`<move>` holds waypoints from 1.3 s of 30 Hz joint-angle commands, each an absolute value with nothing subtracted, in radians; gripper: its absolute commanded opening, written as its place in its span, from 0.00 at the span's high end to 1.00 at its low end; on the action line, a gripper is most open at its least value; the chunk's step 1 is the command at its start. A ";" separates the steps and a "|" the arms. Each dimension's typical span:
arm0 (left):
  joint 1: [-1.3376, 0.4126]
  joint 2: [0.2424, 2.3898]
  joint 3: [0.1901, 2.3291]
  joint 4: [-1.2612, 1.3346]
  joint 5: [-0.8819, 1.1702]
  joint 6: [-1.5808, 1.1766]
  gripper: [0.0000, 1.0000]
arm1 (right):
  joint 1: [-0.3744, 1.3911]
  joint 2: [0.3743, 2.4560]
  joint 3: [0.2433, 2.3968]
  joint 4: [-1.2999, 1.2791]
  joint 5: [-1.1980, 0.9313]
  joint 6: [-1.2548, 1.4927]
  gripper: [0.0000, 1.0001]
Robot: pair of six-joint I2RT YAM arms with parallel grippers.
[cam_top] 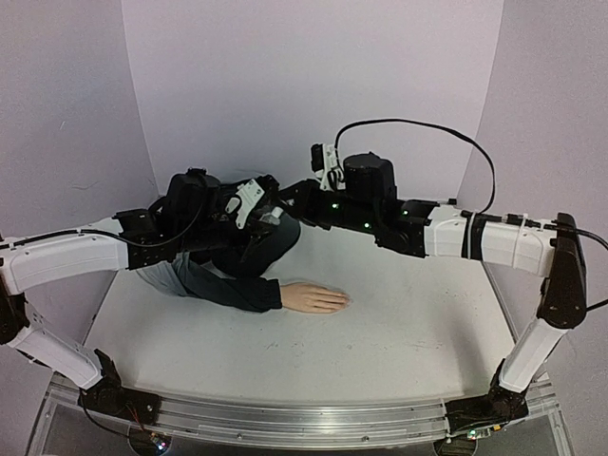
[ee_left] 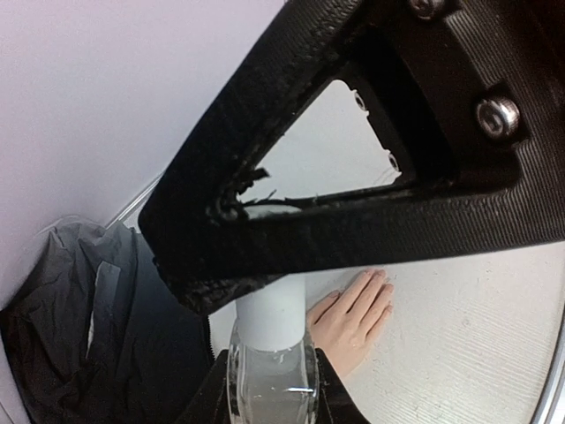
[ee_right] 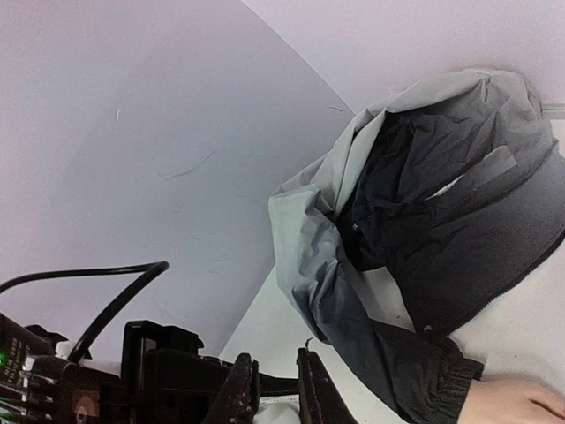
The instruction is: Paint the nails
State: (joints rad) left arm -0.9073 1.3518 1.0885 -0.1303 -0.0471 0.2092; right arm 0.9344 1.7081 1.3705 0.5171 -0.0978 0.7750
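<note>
The pale mannequin hand [cam_top: 313,298] lies flat on the white table, fingers pointing right, in a navy-and-grey jacket sleeve [cam_top: 228,285]. Its tiny nails [ee_left: 383,279] show in the left wrist view. My left gripper [ee_left: 272,375] is shut on a small clear glass bottle [ee_left: 272,393] with a white cap [ee_left: 269,314], held above the jacket. My right gripper [ee_right: 275,396] is shut on that white cap [ee_right: 279,413] from the right, and its black body [ee_left: 371,177] fills the left wrist view. The two grippers meet over the jacket in the top view [cam_top: 275,211].
The crumpled jacket body [ee_right: 441,212] lies at the back left of the table, near the lilac backdrop wall [cam_top: 313,85]. The right arm's black cable [cam_top: 446,133] loops above that arm. The white table surface [cam_top: 399,342] stretches in front of the hand.
</note>
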 commanded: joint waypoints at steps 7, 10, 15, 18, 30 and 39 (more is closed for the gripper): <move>-0.855 1.281 1.085 -0.008 1.013 0.169 1.00 | 0.935 1.491 1.117 0.863 -0.816 0.290 1.00; -0.848 1.320 1.124 0.033 1.355 0.099 1.00 | 0.928 1.436 1.033 0.875 -0.953 0.282 1.00; -0.848 1.379 1.152 0.035 1.358 0.068 1.00 | 0.949 1.435 1.020 0.906 -0.887 0.340 1.00; -0.844 1.359 1.142 0.037 1.265 0.085 1.00 | 0.949 1.408 1.003 0.904 -0.780 0.338 1.00; -0.841 1.269 1.054 0.032 0.058 0.129 1.00 | 0.949 1.337 1.040 0.618 0.131 0.607 0.11; -0.851 1.259 1.049 0.026 0.032 0.154 1.00 | 0.950 1.602 1.327 0.596 -0.058 0.714 0.22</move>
